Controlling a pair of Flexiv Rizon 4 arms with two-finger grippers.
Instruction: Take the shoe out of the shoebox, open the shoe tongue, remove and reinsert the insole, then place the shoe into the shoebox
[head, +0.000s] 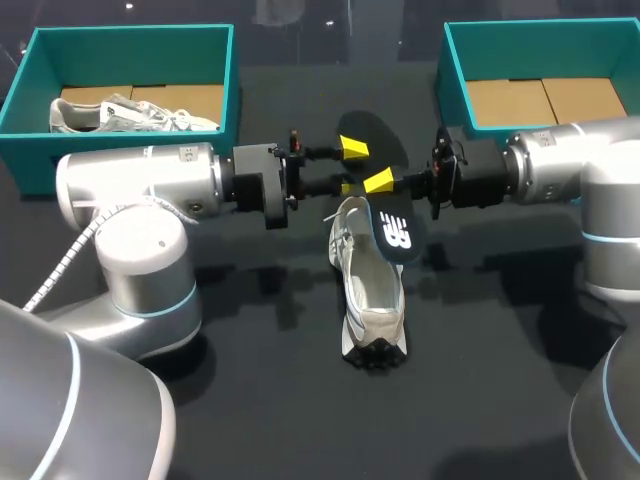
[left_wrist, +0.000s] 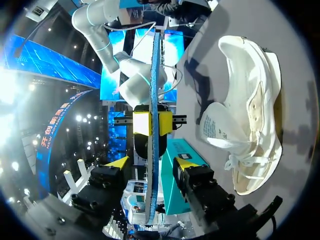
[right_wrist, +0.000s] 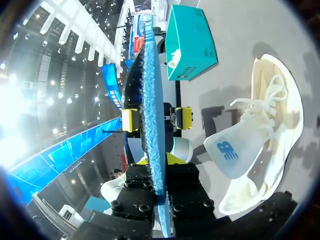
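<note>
Insole (head: 398, 232) is out of the white sneaker (head: 368, 300) and is held roughly flat above the table (head: 250, 400). My right gripper (right_wrist: 160, 161) pinches it, fingers pressed on both of its faces. My left gripper (head: 365, 165) meets it from the other side with fingers spread. The insole passes between them, and the left wrist view shows a gap on each side, so that gripper grips nothing.

The white sneaker lies on the table just below the two grippers and a little nearer to me, its tongue (right_wrist: 232, 150) pulled up. Its long axis runs from far to near, and the insole's runs much the same way. In the head view the insole's logo end overlaps the sneaker's far right side.

I judge the removal done and reinsertion next. That turns on lowering the insole and keeping it roughly flat, in line with the opening. The right arm holds the insole, and the left gripper is closing to grip it too. The empty teal shoebox (head: 452, 70) sits at far right, well apart.
</note>
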